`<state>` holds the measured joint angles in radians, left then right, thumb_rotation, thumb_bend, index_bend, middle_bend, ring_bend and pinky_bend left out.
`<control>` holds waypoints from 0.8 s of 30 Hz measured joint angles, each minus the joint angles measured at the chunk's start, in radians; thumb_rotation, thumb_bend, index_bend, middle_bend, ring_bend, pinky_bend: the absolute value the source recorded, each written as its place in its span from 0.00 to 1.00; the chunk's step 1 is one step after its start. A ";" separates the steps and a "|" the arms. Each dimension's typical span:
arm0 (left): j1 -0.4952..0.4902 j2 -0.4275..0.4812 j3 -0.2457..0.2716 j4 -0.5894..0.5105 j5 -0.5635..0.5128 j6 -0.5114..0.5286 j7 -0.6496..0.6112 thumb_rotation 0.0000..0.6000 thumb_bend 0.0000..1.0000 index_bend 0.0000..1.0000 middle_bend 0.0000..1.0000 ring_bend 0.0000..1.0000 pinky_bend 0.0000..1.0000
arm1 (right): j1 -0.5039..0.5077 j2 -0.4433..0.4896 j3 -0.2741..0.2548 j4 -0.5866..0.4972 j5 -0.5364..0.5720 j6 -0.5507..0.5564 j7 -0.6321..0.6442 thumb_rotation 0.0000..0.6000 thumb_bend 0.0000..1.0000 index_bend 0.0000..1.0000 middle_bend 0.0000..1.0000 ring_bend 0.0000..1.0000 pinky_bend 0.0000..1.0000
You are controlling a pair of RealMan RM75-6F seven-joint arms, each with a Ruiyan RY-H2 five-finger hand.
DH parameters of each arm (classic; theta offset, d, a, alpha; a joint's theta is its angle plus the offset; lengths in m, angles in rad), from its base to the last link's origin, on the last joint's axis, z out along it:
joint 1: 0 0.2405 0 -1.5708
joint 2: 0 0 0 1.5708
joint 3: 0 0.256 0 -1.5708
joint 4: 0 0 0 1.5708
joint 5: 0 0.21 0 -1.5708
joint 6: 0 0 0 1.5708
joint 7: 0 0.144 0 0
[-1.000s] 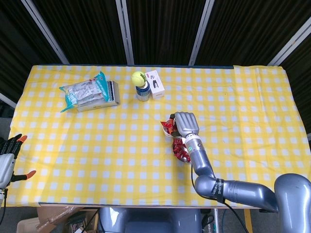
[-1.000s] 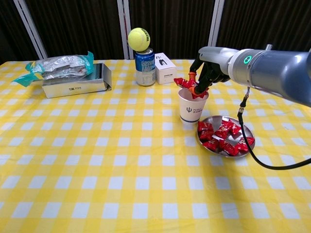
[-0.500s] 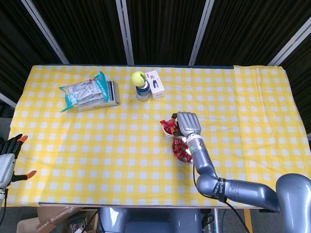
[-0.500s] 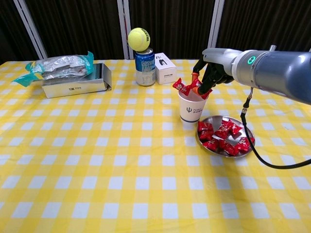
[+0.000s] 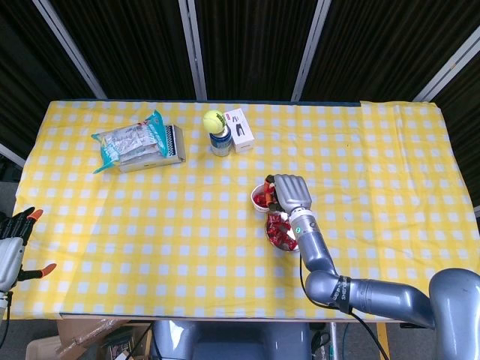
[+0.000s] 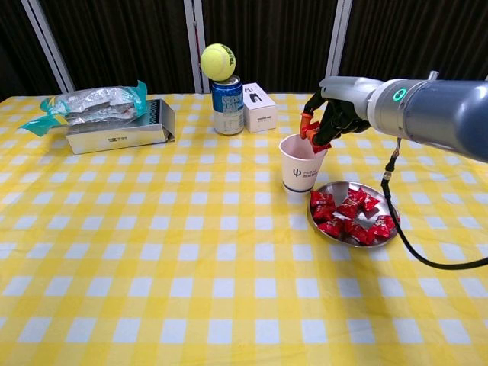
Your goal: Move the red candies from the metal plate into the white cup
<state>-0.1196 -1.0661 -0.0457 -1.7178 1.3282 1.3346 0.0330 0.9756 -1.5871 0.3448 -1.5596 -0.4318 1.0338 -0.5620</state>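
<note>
The right hand (image 6: 329, 116) hangs above the far right rim of the white cup (image 6: 302, 164), its dark fingers (image 6: 314, 130) curled downward with orange tips close together just over the cup's mouth; a red candy is still pinched between them. In the head view, red wrappers show inside the cup, directly beside the fingertips. Below and to the right of the fingers, touching distance from the cup's base, sits the metal plate (image 6: 385, 200), where a heap of red candies (image 6: 347, 213) lies spread across its floor. The left hand (image 5: 11, 244) shows only at the table's near left edge, far from the fingers of the right, its orange-tipped fingers spread apart and holding nothing. Well beyond the right fingertips, toward the far side of the yellow checked cloth (image 6: 191, 252), stand a blue can (image 6: 227, 105) with a tennis ball (image 6: 218, 61) on top and a small white box (image 6: 259, 107) beside it.
</note>
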 measured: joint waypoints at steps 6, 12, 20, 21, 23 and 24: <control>0.000 -0.001 0.000 0.001 0.002 0.002 0.000 1.00 0.05 0.00 0.00 0.00 0.00 | 0.007 -0.009 0.000 -0.009 -0.006 0.010 0.001 1.00 0.61 0.48 0.88 0.95 1.00; 0.000 -0.001 -0.001 0.002 0.002 0.004 -0.002 1.00 0.05 0.00 0.00 0.00 0.00 | 0.023 -0.027 0.005 0.016 -0.004 0.010 -0.004 1.00 0.61 0.45 0.88 0.94 1.00; -0.001 0.002 -0.002 0.002 -0.002 -0.001 -0.009 1.00 0.05 0.00 0.00 0.00 0.00 | 0.043 -0.051 0.010 0.064 0.005 0.005 -0.016 1.00 0.38 0.29 0.88 0.93 1.00; -0.001 0.002 -0.002 0.002 -0.002 -0.002 -0.009 1.00 0.05 0.00 0.00 0.00 0.00 | 0.044 -0.052 0.008 0.066 0.005 0.006 -0.018 1.00 0.36 0.29 0.88 0.93 1.00; -0.002 0.002 -0.002 0.002 -0.002 -0.003 -0.010 1.00 0.05 0.00 0.00 0.00 0.00 | 0.044 -0.053 0.004 0.068 0.002 0.011 -0.022 1.00 0.35 0.29 0.88 0.93 1.00; -0.002 0.002 -0.002 0.002 -0.001 -0.003 -0.009 1.00 0.05 0.00 0.00 0.00 0.00 | 0.044 -0.053 0.003 0.067 -0.001 0.014 -0.024 1.00 0.35 0.29 0.88 0.92 1.00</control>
<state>-0.1213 -1.0645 -0.0474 -1.7155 1.3269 1.3318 0.0236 1.0194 -1.6399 0.3474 -1.4921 -0.4325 1.0480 -0.5859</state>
